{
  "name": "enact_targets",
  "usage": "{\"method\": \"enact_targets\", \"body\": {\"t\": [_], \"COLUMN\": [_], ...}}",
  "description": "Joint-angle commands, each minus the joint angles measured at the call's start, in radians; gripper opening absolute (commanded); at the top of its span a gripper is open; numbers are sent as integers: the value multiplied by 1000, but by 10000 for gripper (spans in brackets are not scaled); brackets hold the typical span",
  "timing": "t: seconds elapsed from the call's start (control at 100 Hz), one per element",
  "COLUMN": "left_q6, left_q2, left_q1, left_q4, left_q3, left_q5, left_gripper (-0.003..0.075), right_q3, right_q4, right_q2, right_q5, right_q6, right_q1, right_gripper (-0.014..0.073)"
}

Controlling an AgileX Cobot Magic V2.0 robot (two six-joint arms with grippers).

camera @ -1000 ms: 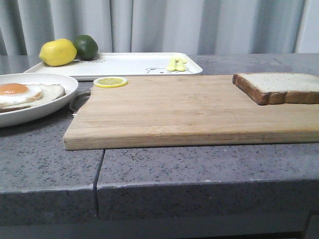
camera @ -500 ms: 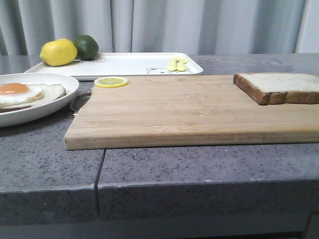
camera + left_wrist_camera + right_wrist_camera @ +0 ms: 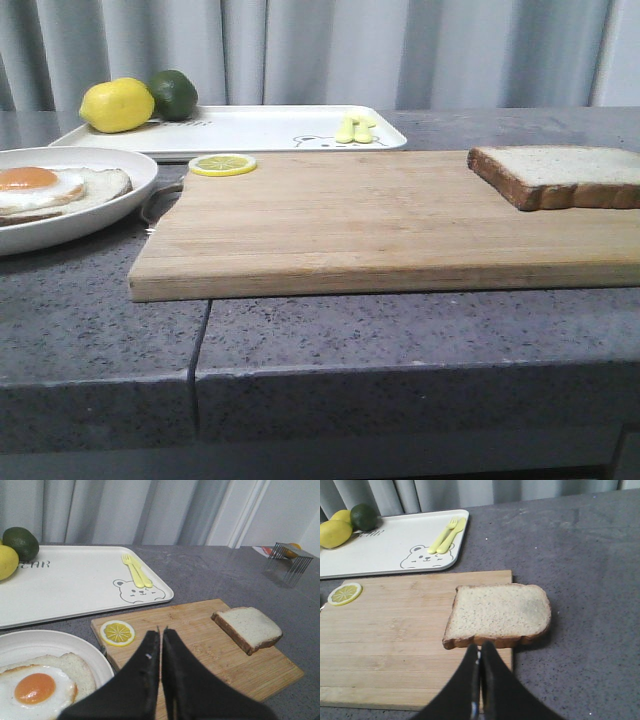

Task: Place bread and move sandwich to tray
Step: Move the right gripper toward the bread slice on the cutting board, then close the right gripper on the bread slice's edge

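Only my wrist views show my left claw (image 3: 161,632) and right claw (image 3: 480,647), both pressed together; the bread (image 3: 498,614) overhangs the cutting board (image 3: 395,630).

"EAR" on the tray (image 3: 75,587)

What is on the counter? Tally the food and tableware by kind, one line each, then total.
Bread slices: 2, the bread and the slice under the sandwich egg
Fried egg: 1
Lemons: 2
Lime: 1
Lemon slice: 1
Plate: 1
Tray: 1
Cutting board: 1
Yellow cutlery: 2
Total: 12
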Motion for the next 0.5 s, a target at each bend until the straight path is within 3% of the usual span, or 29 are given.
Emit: {"method": "enact_targets", "body": {"t": [0.0, 0.1, 0.22, 0.27, 0.34, 0.49], "left_q6": [-8, -8, -8, -8, -8, -8], "left_q2": [28, 40, 42, 42, 42, 42], "left_q1": [-8, -8, -8, -8, -8, -8], "left_q4": [-19, -19, -19, -19, -19, -19], "left_q3": [-38, -38, -38, -38, -38, -38], "left_q5": [-74, -76, -82, -82, -82, -82], "left_gripper": [-18, 41, 262, 351, 424, 429], "right_q3": [-35, -35, -35, -35, -35, -35], "right_q4": [30, 30, 30, 35, 46, 46], "right_q2": [24, 25, 25, 25, 25, 55], "right_q5": [-83, -89, -106, -122, -153, -247], "right_q6": [-4, -4, -4, 1, 32, 123], "right_q1": [-7, -7, -7, -7, -7, -8], "right_gripper": [-30, 127, 380, 448, 451, 409]}}
